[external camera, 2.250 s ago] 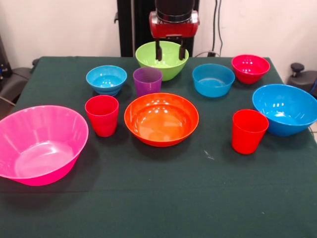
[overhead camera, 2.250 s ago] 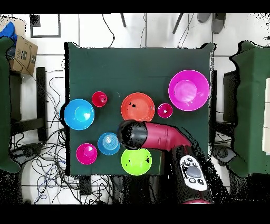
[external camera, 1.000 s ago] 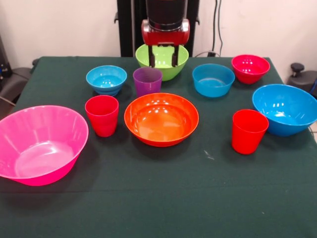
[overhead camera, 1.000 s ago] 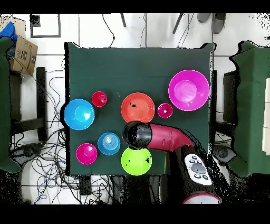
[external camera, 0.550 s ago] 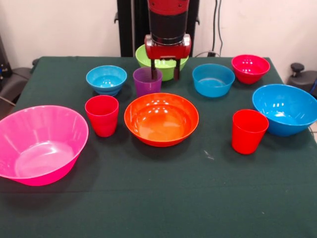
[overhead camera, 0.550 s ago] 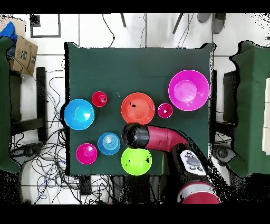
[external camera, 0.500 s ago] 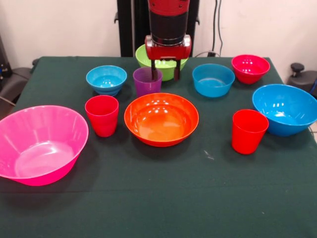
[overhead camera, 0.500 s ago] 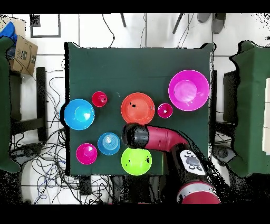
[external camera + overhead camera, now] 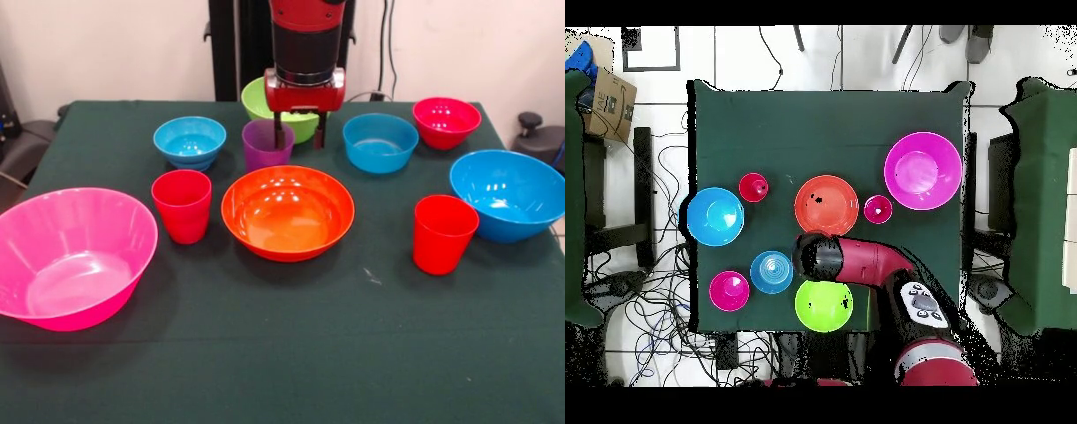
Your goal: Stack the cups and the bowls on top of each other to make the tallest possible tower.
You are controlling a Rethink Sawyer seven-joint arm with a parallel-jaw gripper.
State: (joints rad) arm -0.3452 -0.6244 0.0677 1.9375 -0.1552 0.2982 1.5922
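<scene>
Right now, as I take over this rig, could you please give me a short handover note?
Gripper: open, lowered with one finger inside the purple cup and the other outside its rim; nothing lifted.
Everything stands apart on the table: pink bowl, orange bowl, lime bowl, large blue bowl, two small blue bowls, small red bowl, two red cups.
Done: nothing stacked.
Left: the whole tower.
</scene>
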